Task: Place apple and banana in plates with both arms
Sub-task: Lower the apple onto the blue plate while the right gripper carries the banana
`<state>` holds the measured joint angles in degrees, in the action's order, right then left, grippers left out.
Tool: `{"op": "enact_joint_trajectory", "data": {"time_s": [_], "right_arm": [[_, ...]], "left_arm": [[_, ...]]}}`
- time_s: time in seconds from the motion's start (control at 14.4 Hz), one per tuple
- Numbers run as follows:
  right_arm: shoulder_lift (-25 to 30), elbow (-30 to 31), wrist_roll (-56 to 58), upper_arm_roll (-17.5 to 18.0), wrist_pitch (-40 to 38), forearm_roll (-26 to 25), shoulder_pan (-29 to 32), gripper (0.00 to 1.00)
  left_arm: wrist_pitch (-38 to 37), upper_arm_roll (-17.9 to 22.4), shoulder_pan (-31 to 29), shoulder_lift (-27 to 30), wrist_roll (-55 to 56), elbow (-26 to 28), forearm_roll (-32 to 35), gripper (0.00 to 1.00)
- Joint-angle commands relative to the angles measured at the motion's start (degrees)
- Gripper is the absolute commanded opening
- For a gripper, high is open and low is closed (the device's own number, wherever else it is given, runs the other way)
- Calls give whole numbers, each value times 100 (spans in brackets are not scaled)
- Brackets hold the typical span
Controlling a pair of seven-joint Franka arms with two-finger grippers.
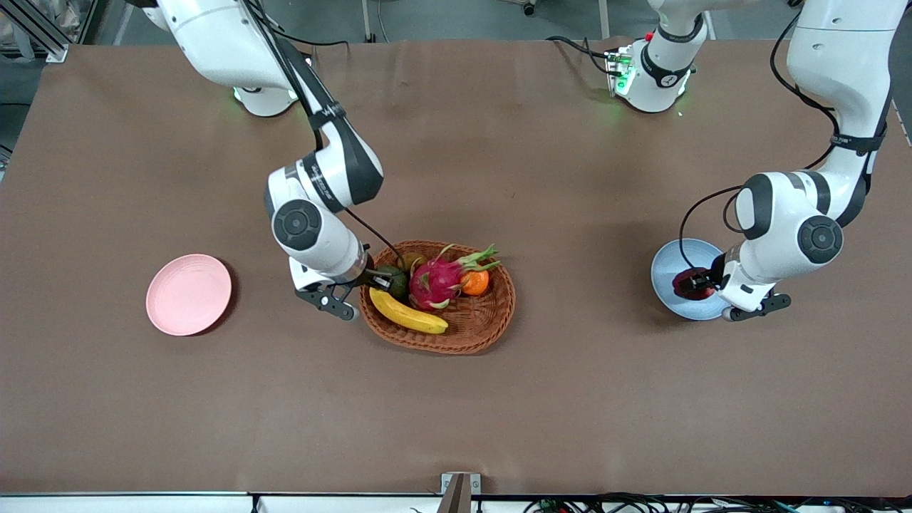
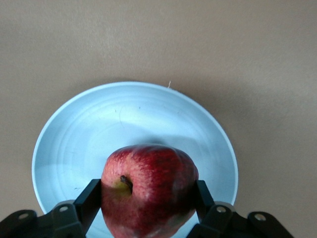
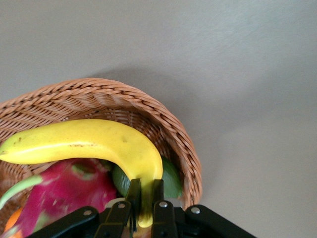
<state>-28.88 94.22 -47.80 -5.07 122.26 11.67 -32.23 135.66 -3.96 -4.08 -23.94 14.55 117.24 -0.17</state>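
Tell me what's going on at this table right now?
Two arms are sorting fruit. The left pincer holds the apple just over the blue plate. The right pincer has closed on the stem end of the banana, which is now held above the basket. The pink plate holds nothing yet.

A robotics lab: two white jointed arms are bolted along one edge of a brown-covered table (image 1: 499, 427), cables trail from their bases and bundle along the edge nearest the front camera, and aluminium framing stands past the corner by the right arm's base.
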Motion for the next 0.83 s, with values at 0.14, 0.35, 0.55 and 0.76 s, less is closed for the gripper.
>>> {"op": "enact_joint_trajectory", "data": {"time_s": [0.14, 0.35, 0.55, 0.76], "right_arm": [[857, 176, 1173, 6, -1298, 98, 760, 0], [1060, 246, 2509, -11, -1766, 63, 1568, 0], [1174, 456, 3739, -20, -1820, 2, 2438, 0], [1166, 580, 4690, -20, -1784, -217, 3194, 0]], "left_arm": [[66, -44, -146, 91, -57, 106, 105, 65], [-118, -53, -146, 371, -66, 97, 105, 94], [-644, -79, -137, 784, -162, -43, 105, 99], [-1373, -97, -128, 1232, -233, -385, 105, 99]]}}
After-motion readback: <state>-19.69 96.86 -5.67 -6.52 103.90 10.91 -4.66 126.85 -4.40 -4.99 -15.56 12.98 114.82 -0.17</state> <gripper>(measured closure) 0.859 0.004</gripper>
